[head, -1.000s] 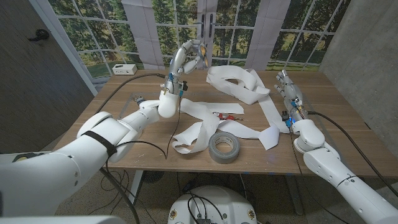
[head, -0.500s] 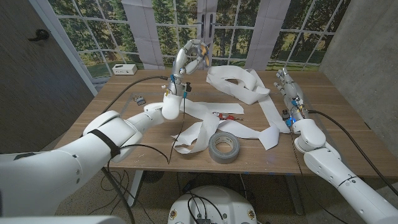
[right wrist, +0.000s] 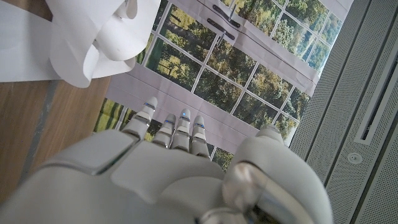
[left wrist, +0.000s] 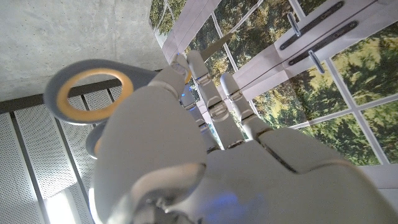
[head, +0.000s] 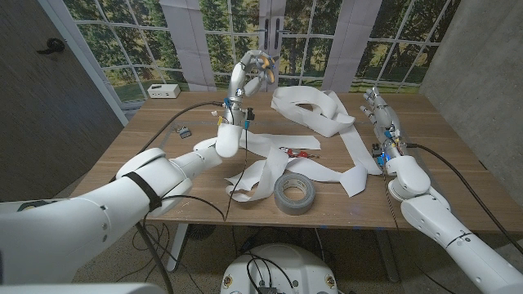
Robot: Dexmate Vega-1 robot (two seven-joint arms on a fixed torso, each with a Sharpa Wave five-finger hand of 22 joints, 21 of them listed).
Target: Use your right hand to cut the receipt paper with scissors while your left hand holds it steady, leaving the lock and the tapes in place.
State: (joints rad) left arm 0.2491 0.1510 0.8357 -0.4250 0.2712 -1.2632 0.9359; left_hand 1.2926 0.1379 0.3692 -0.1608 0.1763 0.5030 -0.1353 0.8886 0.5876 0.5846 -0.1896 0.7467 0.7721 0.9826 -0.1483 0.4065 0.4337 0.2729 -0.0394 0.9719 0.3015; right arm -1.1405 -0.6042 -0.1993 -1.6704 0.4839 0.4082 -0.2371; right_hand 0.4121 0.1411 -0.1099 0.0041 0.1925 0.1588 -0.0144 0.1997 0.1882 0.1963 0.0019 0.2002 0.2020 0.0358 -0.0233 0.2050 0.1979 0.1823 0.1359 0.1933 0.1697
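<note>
Two hands are showing over the wooden table (head: 155, 143), and they are doing very different things. The left hand (head: 249, 72) is standing raised above the far middle part of the table, its fingers curled around the scissors (head: 263, 70); in the left wrist view a grey handle loop with an orange lining (left wrist: 87, 92) is sticking out past the thumb, so this hand is gripping the tool. The right hand (head: 378, 110) is reaching toward the far right edge of the table, holding nothing — its fingers (right wrist: 180, 127) are lying straight and close together, side by side.

The receipt paper (head: 315, 110) is lying loose across the middle of the table, piled in loops at the far side and trailing in long white strips toward the near edge. A roll of grey tape (head: 294, 193) is sitting at the near middle, touching the strips. A small red and dark object (head: 292, 152) is resting on the paper just beyond the tape — too small to identify.
</note>
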